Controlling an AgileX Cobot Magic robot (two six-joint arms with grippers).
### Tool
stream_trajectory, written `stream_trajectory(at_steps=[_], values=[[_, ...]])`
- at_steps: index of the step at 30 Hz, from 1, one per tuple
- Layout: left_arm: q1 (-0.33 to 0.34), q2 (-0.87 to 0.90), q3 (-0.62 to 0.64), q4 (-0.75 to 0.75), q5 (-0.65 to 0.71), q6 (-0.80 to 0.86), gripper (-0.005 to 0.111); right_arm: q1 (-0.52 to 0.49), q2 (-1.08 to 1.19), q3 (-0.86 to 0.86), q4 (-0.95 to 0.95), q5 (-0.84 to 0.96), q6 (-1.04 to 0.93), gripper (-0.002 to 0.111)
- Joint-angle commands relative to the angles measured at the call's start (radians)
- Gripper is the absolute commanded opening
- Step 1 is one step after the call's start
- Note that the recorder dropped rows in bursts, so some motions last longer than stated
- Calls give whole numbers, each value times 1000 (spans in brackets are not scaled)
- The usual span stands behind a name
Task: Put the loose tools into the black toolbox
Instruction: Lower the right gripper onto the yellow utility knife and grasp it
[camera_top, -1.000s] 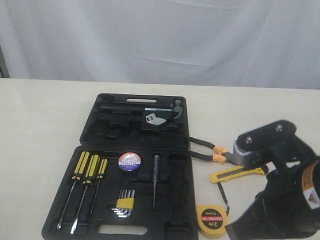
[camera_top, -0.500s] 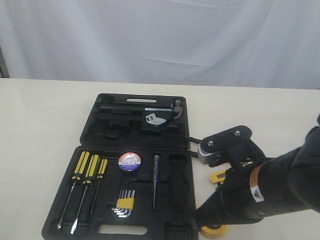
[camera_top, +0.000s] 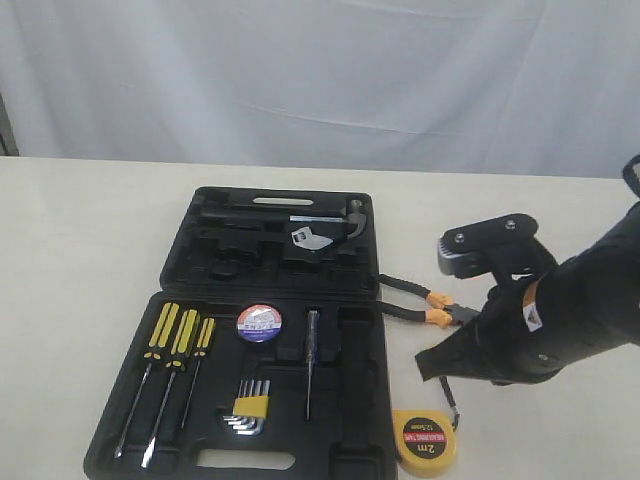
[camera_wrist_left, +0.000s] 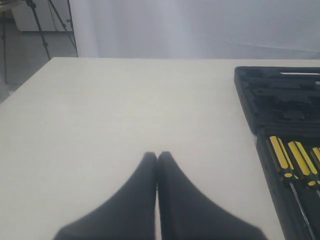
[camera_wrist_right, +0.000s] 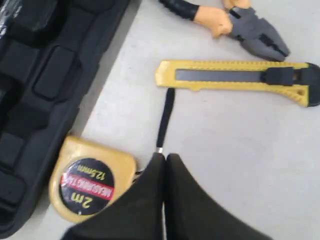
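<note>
While the right claw (camera_wrist_right: 162, 156) hangs over the worktop (camera_wrist_right: 225, 150) with its fingers pressed together and nothing visible between them, the round yellow tape measure (camera_wrist_right: 90, 180) lies just beside it, close against the black toolbox (camera_wrist_right: 45, 90). Its red-and-black face reads "2m". Its black strap (camera_wrist_right: 166, 117) runs from the claw tips toward the yellow-black utility knife (camera_wrist_right: 235, 79). Beyond the knife lie the black-and-orange-handled pliers (camera_wrist_right: 240, 25), jaws shut. The labelled black tape roll (camera_top: 259, 323) sits inside the toolbox. The left claw (camera_wrist_left: 157, 154), also closed, hangs well apart from these tools.
</note>
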Motion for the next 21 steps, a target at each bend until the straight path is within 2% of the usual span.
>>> stream_trajectory(at_steps=[1,10,21], values=[[-5,-1,3,-8,-8,-4,0,-80,22,-35,7,17,-17,-1],[-5,-1,3,-8,-8,-4,0,-112,144,-162,11,122,-56,-1],[-5,-1,3,-8,-8,-4,0,-112,250,-167,23,-40,150,0]])
